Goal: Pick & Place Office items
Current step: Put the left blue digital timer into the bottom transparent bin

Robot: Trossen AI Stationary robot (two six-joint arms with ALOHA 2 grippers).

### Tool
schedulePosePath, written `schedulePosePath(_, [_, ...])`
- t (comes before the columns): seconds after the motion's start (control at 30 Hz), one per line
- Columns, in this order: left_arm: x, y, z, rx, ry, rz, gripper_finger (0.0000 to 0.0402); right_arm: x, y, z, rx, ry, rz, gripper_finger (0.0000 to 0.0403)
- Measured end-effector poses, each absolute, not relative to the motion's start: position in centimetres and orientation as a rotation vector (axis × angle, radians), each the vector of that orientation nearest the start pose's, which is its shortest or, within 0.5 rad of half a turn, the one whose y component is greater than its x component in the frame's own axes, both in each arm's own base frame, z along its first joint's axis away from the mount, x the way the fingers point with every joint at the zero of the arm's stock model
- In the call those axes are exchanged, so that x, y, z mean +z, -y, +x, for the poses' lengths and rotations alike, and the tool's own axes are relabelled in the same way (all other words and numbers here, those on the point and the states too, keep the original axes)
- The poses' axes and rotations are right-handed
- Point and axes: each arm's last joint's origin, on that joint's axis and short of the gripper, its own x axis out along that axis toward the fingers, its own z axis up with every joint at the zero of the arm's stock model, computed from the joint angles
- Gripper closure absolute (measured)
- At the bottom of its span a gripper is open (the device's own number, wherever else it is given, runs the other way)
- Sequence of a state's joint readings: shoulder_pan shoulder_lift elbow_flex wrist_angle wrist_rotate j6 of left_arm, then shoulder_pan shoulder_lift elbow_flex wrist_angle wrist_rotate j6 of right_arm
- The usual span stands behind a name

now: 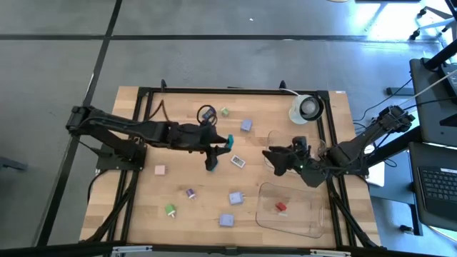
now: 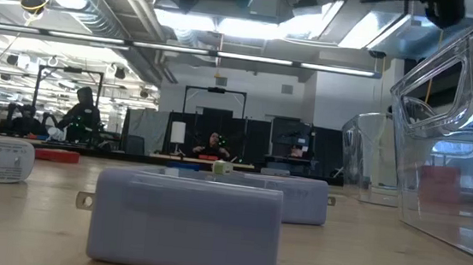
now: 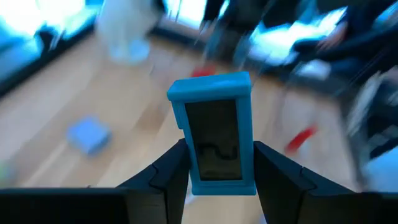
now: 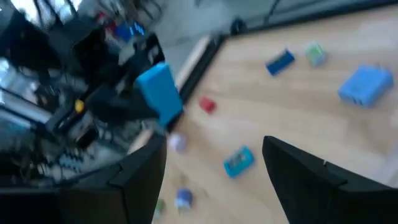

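My left gripper (image 1: 223, 145) (image 3: 216, 155) is over the table's middle, shut on a teal block with a dark window (image 3: 214, 134) (image 1: 228, 140). My right gripper (image 1: 273, 158) (image 4: 214, 155) is open and hovers to the right of it, beside the clear trays, touching nothing. Its wrist view shows the teal block (image 4: 160, 93) ahead. Other small pieces lie flat on the wood: lavender (image 1: 246, 125), white and teal (image 1: 238, 161), pink (image 1: 160, 170), blue (image 1: 235, 198), green (image 1: 171, 209). A red piece (image 1: 280, 207) lies inside the near clear tray (image 1: 303, 218). My left gripper pinches the teal block by the two narrow sides of its lower half (image 3: 194, 171), one finger (image 3: 168, 171) on each side. The fingers come slanting from the table's left. The block is lifted clear of the table and stands out beyond the fingertips, along them.
A second clear tray (image 1: 280, 137) and a tall white cylinder stand toward the far right. A dark cable loop (image 1: 207, 113) sticks out from my left arm. In the low view, lavender blocks (image 2: 186, 222) fill the foreground and a clear tray wall (image 2: 463, 144) rises at right.
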State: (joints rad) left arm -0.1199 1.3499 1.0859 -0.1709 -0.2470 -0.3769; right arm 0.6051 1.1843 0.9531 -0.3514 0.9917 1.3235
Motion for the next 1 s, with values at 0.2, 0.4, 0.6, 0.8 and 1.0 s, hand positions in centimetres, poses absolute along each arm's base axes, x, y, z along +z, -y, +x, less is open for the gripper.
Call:
schedulePosePath(0.2, [32.9,3.9,30.4,0.136,-0.25,-0.264,0.0252,31.9,-12.2,21.9,-0.491,-0.03,0.769,0.0133])
schedulePosePath(0.4, [32.9,4.5,30.3,0.11,-0.257,-0.206,0.025,33.2,-12.4,22.3,-0.439,0.044,0.777,0.0133])
schedulePosePath(0.6, [31.9,5.1,30.5,0.206,-0.313,-0.097,0.0251,33.2,-12.1,22.7,-0.398,0.039,0.832,0.0133])
schedulePosePath(0.8, [29.0,5.3,31.4,0.317,-0.456,-0.039,0.025,32.1,-11.3,24.5,-0.365,-0.032,0.893,0.0133])
schedulePosePath(1.0, [25.8,5.9,33.0,0.329,-0.552,-0.05,0.0251,28.9,-9.9,27.7,-0.417,-0.127,1.032,0.0133])
